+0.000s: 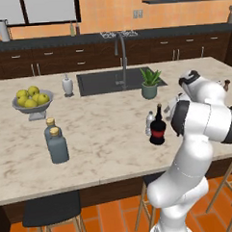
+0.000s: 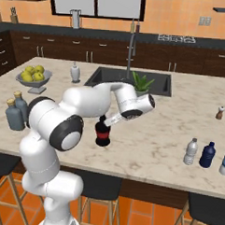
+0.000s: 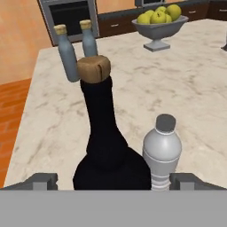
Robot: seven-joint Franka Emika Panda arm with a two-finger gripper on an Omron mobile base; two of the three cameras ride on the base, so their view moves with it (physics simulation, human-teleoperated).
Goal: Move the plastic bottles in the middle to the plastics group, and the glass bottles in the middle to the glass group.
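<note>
The dark glass bottle [image 1: 157, 128] with a red label band stands near the counter's front edge, right beside the arm. A small pale plastic bottle [image 1: 149, 121] stands close behind it. In the hand view the glass bottle [image 3: 104, 146], cork-topped, and the plastic bottle [image 3: 162, 150] sit side by side between my fingertips [image 3: 42, 181]. My gripper [image 3: 114, 181] is open, close to both and holding nothing; it also shows at the dark bottle's neck [image 2: 108, 121]. The glass group [image 1: 55, 142] of two grey-blue corked bottles is at the left. The plastics group [image 2: 191, 151] is at the front right.
A bowl of yellow fruit [image 1: 32, 100], a white soap dispenser [image 1: 67, 85], the sink [image 1: 106, 81] and a potted plant [image 1: 150, 83] lie further back. A dark blue bottle [image 2: 207, 154] stands among the plastics; brown shakers [image 2: 220, 112] are behind them. Stools stand below the counter's edge.
</note>
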